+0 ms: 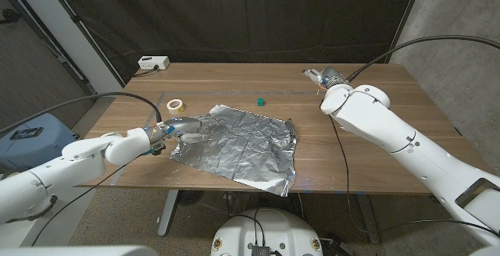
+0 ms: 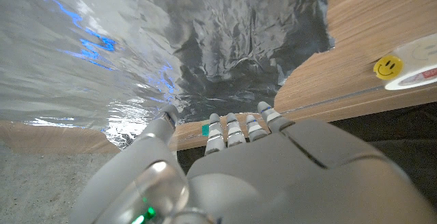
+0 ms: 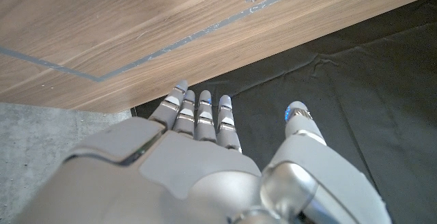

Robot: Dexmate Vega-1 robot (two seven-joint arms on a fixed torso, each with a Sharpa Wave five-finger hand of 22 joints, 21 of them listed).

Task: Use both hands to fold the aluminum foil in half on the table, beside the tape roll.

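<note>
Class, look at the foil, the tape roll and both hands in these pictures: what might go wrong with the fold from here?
1. The left hand is at the foil's left edge while the right hand is far off near the table's back; a one-handed lift may fold it crooked or tear it.
2. The foil is already crinkled and its near corner reaches the table edge, so a tug could slide it off.
3. The tape roll sits close behind the left hand and may get bumped.
</note>
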